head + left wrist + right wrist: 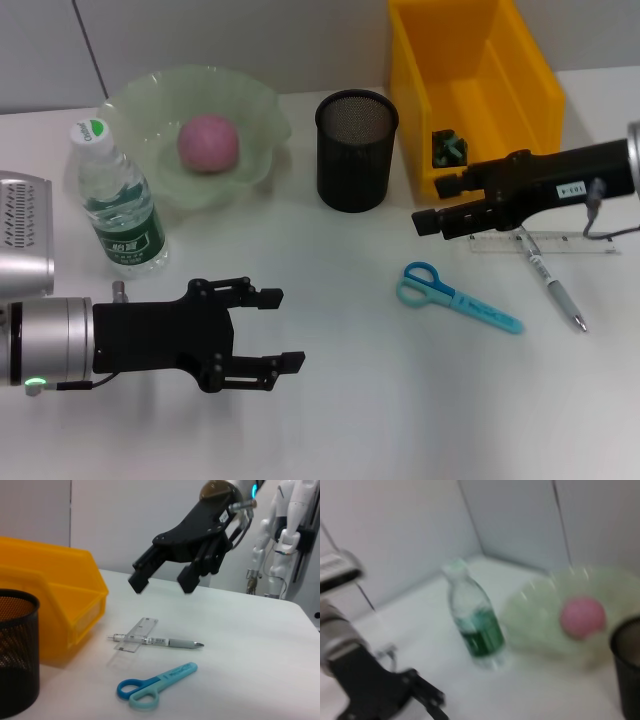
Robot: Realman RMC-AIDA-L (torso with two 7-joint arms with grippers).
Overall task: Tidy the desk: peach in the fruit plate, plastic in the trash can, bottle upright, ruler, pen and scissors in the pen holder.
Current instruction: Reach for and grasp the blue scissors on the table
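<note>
A pink peach [208,142] lies in the green glass fruit plate [255,115]. The water bottle [115,195] stands upright left of the plate. The black mesh pen holder [357,150] stands in the middle. A clear ruler [545,243], a pen [555,290] and blue scissors [455,297] lie on the table at the right. Green plastic [449,148] lies in the yellow bin [530,90]. My right gripper [433,204] is open and empty, and hovers above the ruler [135,635] and pen [160,641] with the right gripper [161,586] clear of the table. My left gripper [282,330] is open and empty near the front.
The yellow bin [50,605] stands right of the pen holder [15,655]. The scissors [155,686] lie left of the pen. The right wrist view shows the bottle [475,625], the peach [582,617] and my left arm.
</note>
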